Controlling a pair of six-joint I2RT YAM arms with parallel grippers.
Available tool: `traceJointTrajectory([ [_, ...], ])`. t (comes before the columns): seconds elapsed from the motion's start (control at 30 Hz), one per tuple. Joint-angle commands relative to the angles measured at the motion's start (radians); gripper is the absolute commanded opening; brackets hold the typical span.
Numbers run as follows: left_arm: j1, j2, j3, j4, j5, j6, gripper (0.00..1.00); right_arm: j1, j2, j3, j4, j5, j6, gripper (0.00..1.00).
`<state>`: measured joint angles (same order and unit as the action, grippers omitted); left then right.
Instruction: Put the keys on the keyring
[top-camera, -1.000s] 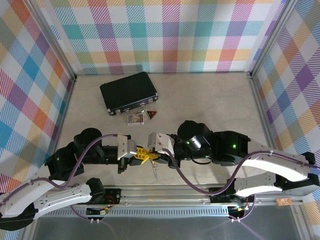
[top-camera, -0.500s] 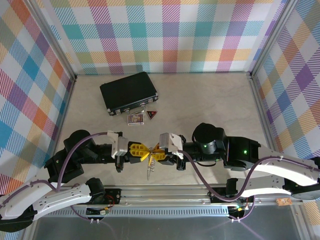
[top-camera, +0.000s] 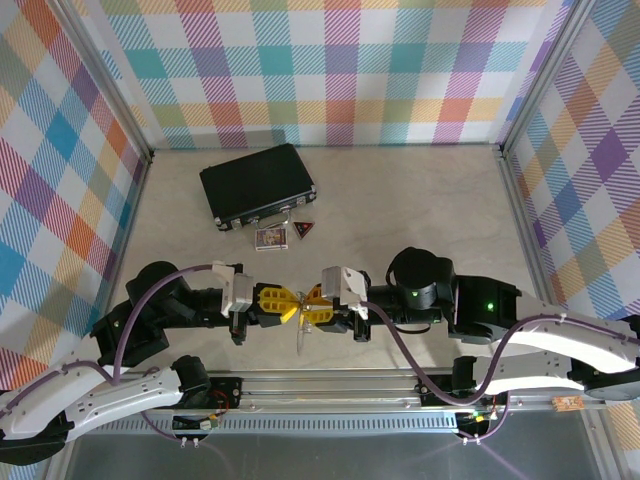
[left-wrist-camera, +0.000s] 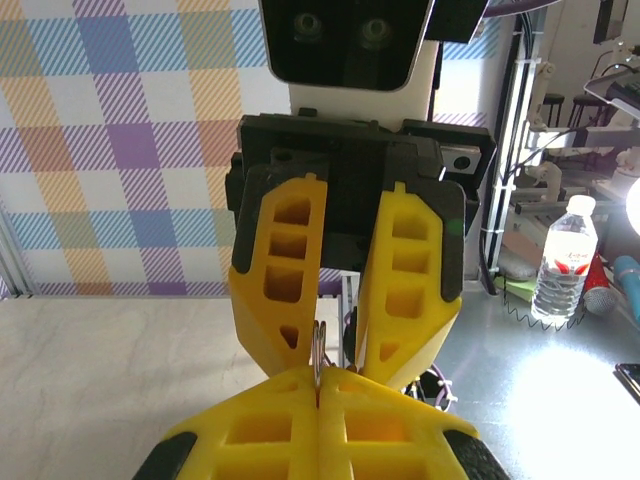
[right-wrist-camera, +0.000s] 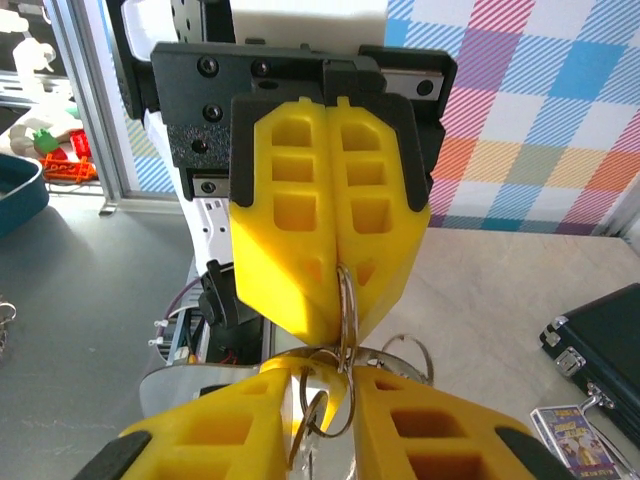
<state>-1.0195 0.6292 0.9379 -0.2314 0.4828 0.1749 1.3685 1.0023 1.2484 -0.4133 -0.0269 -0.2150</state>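
My left gripper (top-camera: 291, 303) and right gripper (top-camera: 318, 305) meet tip to tip above the table's near edge. In the left wrist view my left gripper (left-wrist-camera: 320, 400) is shut on the thin metal edge of the keyring (left-wrist-camera: 318, 360). The right wrist view shows that ring (right-wrist-camera: 345, 290) clamped upright in the left fingers (right-wrist-camera: 300, 200). My right gripper (right-wrist-camera: 325, 375) grips a key's head (right-wrist-camera: 331, 396), with a ring looped through it. The key's silver blade (top-camera: 300, 338) hangs down below both grippers. Flat grey metal curves behind my right fingers, partly hidden.
A black rectangular case (top-camera: 258, 184) lies at the back left. Just in front of it sit a small picture card (top-camera: 271, 237) and a red-and-black triangular tag (top-camera: 303, 230). An aluminium rail (top-camera: 330, 385) runs along the near edge below the grippers.
Over the last second both arms rose a little and the grippers turned slightly, still facing each other. In the last half second they barely moved.
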Motion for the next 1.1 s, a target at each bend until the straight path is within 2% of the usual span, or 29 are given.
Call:
traceJointTrajectory([
  [0.0, 0.001, -0.017, -0.014, 0.056, 0.024, -0.010, 0.00, 0.005, -0.017, -0.012, 0.067, -0.019, 0.006, 0.20],
  [0.23, 0.001, -0.028, -0.025, 0.067, 0.032, -0.017, 0.00, 0.005, -0.003, -0.008, 0.072, -0.024, 0.004, 0.19],
  [0.63, 0.001, -0.029, -0.023, 0.070, 0.061, -0.025, 0.00, 0.005, 0.013, -0.002, 0.065, -0.022, 0.003, 0.00],
  [0.73, 0.001, -0.026, -0.018, 0.051, 0.042, -0.024, 0.00, 0.004, 0.015, 0.004, 0.051, -0.030, 0.000, 0.00],
  [0.77, 0.001, -0.022, -0.009, 0.033, 0.026, -0.020, 0.01, 0.004, 0.015, 0.007, 0.044, -0.024, -0.002, 0.00],
  [0.9, 0.001, 0.001, 0.043, -0.103, -0.067, 0.038, 0.24, 0.006, 0.031, 0.034, -0.013, 0.021, -0.012, 0.00],
  [0.97, 0.001, 0.014, 0.077, -0.194, -0.107, 0.093, 0.28, 0.005, 0.048, 0.062, -0.062, 0.044, -0.014, 0.00],
  [1.07, 0.001, 0.037, 0.125, -0.319, -0.163, 0.166, 0.29, 0.005, 0.087, 0.129, -0.165, 0.082, -0.014, 0.00],
])
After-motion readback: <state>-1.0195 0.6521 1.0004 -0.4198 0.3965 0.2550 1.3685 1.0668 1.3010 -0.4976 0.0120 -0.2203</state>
